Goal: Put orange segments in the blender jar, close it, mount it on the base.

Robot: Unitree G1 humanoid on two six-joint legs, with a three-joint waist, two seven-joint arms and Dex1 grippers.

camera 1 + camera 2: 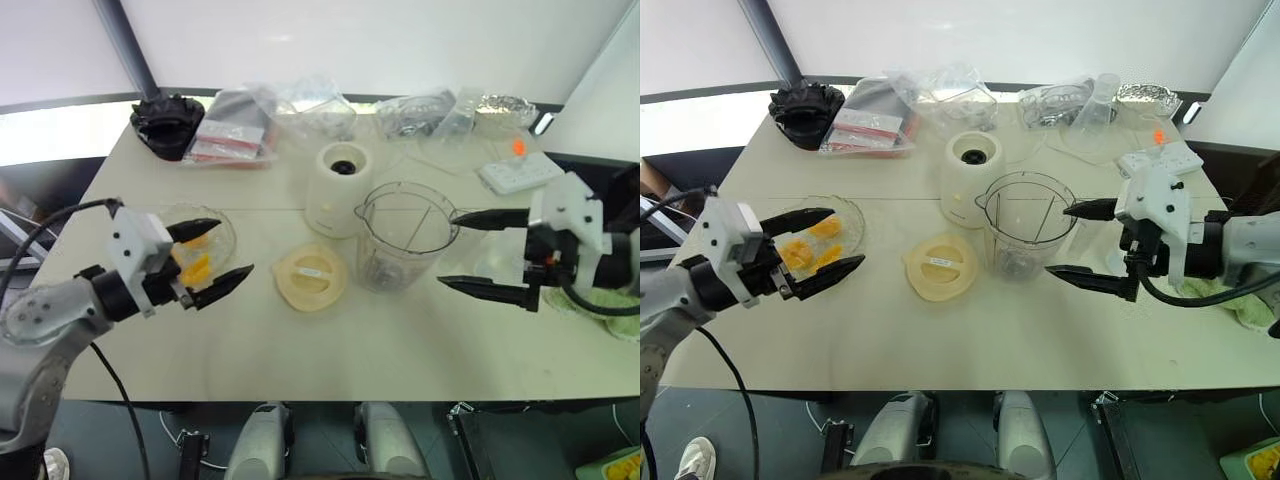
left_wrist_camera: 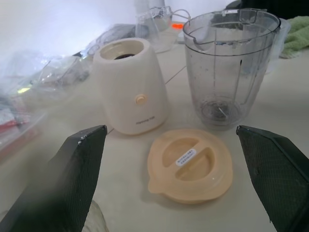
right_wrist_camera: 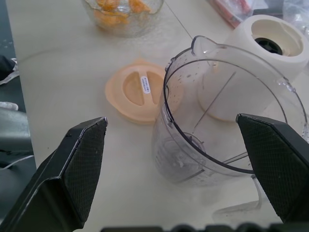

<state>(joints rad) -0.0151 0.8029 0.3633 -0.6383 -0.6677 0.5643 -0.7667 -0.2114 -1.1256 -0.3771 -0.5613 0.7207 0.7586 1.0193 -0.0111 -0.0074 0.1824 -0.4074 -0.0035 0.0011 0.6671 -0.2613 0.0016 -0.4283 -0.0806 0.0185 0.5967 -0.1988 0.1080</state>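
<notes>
At far left we see the left gripper (image 1: 815, 247), its two black fingers spread wide apart and holding nothing; it hovers over the near edge of a shallow clear glass dish (image 1: 852, 222), which rests on the cream table (image 1: 940, 340); inside the dish lie the orange segments (image 1: 806, 252), glossy yellow-orange wedges heaped together, none of them in the jar. Behind the dish, at the far left corner of the table, we note a black ribbed part (image 1: 805, 110) and, beside it, clear plastic bags (image 1: 880, 125), one with red contents.

Toward the middle we find the flat round cream lid (image 1: 939, 266) lying on the table, a small white label on its top; it sits between the dish and the blender jar and touches neither. Just behind it stands the base (image 1: 970, 180), a cream-white rounded motor unit with a dark round socket on top and a small knob on its front in the left wrist view.

Just right of the lid, and close beside the base, stands the blender jar (image 1: 1025, 235), upright, uncovered, empty of fruit, its spout turned toward the lid.

To the right we see the right gripper (image 1: 1077, 242), fingers likewise set wide apart and empty, one on either side of the jar's right wall without touching it; beyond it lie a white power strip (image 1: 1158, 160) and a green cloth (image 1: 1240, 300).
</notes>
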